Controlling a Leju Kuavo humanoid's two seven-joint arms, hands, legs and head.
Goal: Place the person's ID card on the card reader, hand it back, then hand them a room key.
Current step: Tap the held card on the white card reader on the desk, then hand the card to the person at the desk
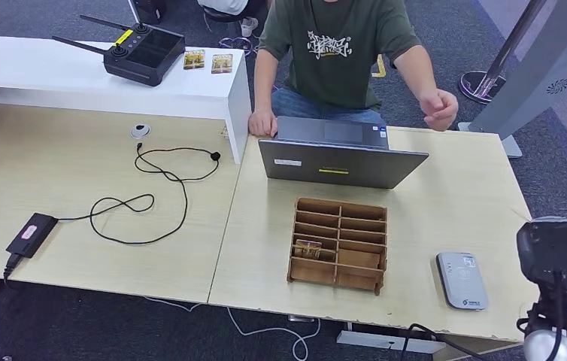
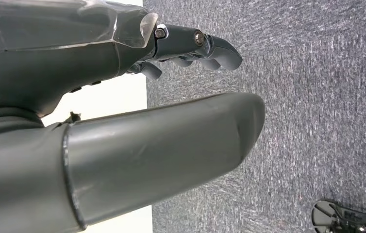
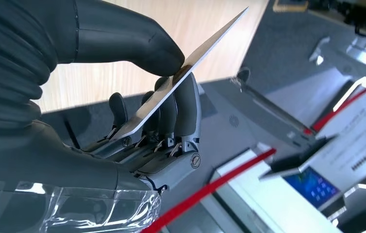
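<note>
The right hand [image 3: 137,111] pinches a thin pale ID card [image 3: 191,73] edge-on between its thick grey thumb and dark fingers, held off the table's near right corner; the left hand [image 2: 123,97] hangs over grey carpet, fingers loosely extended, holding nothing; the grey rounded card reader [image 1: 462,280] lies on the light wooden table [image 1: 446,203], just right of the brown wooden slotted key rack [image 1: 338,244]. The pinch looks shallow, so a tilt on lowering could let the card slip or miss the reader; the seated person in a green shirt [image 1: 333,45] waits behind the grey laptop [image 1: 341,162].

Right hand [image 3: 137,121] pinches a card [image 3: 191,73] between thumb and fingers; left hand [image 2: 137,97] seems open, fingers loosely extended.
</note>
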